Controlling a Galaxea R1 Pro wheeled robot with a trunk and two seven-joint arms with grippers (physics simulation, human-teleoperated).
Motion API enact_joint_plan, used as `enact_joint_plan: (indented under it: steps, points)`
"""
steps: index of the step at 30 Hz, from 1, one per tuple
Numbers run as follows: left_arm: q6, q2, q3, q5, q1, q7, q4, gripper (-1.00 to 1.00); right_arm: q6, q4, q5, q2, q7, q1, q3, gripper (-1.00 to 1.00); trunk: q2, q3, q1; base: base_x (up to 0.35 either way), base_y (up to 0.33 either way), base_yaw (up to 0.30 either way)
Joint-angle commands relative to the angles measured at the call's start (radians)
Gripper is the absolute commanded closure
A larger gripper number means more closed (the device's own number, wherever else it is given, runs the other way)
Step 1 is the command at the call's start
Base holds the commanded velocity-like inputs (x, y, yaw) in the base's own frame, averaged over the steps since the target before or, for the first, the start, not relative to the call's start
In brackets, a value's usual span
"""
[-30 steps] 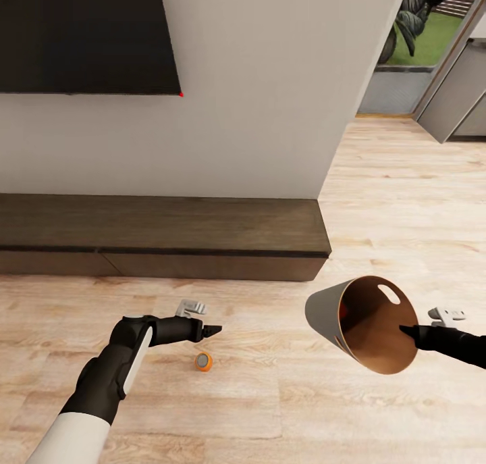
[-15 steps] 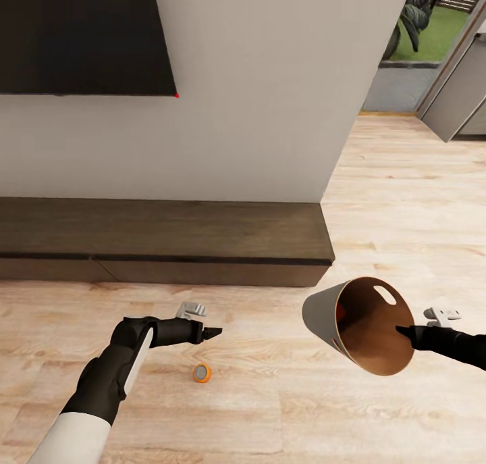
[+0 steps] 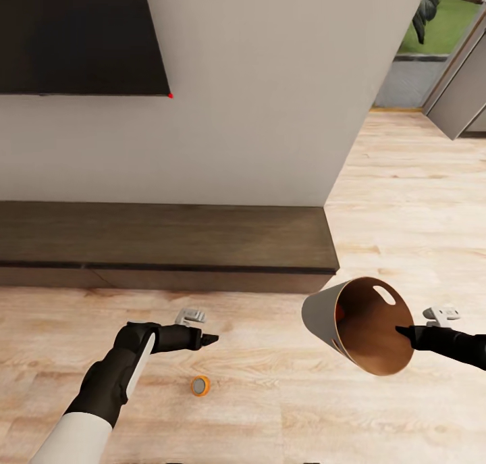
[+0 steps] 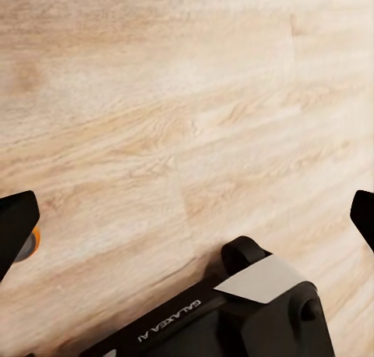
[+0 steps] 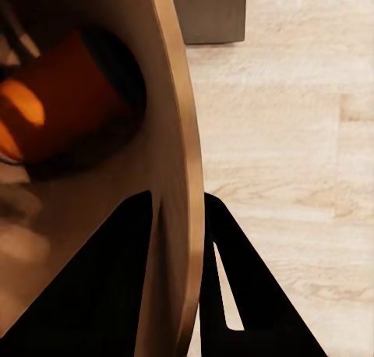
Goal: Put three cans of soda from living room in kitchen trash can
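One orange soda can (image 3: 200, 385) stands upright on the wood floor, just short of my left gripper (image 3: 211, 340), which hangs open and empty above the floor. In the left wrist view its fingers (image 4: 15, 224) stand wide apart, with a sliver of the orange can (image 4: 32, 245) beside one of them. My right gripper (image 3: 403, 331) is shut on the rim of the grey trash can (image 3: 324, 315), held tilted with its coppery mouth facing me. A second orange can (image 5: 66, 100) lies inside it. The dark blue can is out of view.
A long dark low cabinet (image 3: 162, 238) runs along the white wall ahead, under a black TV screen (image 3: 74, 38). To the right of the wall's corner the wood floor (image 3: 405, 200) continues toward a grey appliance (image 3: 462, 92) and a garden window.
The whole view has shifted as the robot moves; cabinet and floor can sit lower in the picture. The left gripper stays open and the right still holds the bin the same way.
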Motion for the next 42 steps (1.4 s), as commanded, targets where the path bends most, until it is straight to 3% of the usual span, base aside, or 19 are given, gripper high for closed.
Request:
enact_joint_plan:
  steps: [1,16,24,26,31,35,42]
  points:
    - [0.0,0.0,0.0,0.001,0.0,0.001,-0.001,-1.0,0.01,0.0,-0.018,0.0,0.005,0.0,0.001,1.0,0.0,-0.002,0.0,0.018,0.0,0.0]
    - [0.006,0.0,0.0,-0.001,0.0,0.005,0.002,-1.0,0.023,-0.001,-0.016,-0.005,0.004,-0.004,-0.001,1.0,-0.091,-0.065,0.05,0.004,0.0,0.0]
    - [0.014,0.0,-0.002,-0.002,-0.001,0.006,0.002,-1.0,0.185,-0.077,-0.014,-0.02,0.005,-0.068,0.0,1.0,-0.147,-0.102,0.08,0.0,0.0,0.0]
    - [0.015,0.0,-0.002,-0.002,-0.001,0.008,0.002,-1.0,0.202,-0.091,-0.015,-0.034,0.005,-0.077,0.0,1.0,-0.161,-0.111,0.088,0.0,0.0,0.0]
    - [0.016,-0.001,-0.002,-0.002,-0.001,0.047,0.001,-1.0,0.218,-0.115,-0.019,-0.113,0.007,-0.115,0.021,1.0,-0.196,-0.135,0.107,0.0,0.0,0.0]
    - [0.017,-0.001,-0.001,-0.002,-0.001,0.054,0.0,-1.0,0.218,-0.118,-0.012,-0.126,0.008,-0.126,0.026,1.0,-0.224,-0.153,0.123,0.0,0.0,0.0]
    - [0.02,0.0,-0.001,-0.001,-0.001,0.057,-0.001,-1.0,0.218,-0.117,0.042,-0.158,0.008,-0.13,0.019,1.0,-0.273,-0.186,0.149,0.0,0.0,0.0]
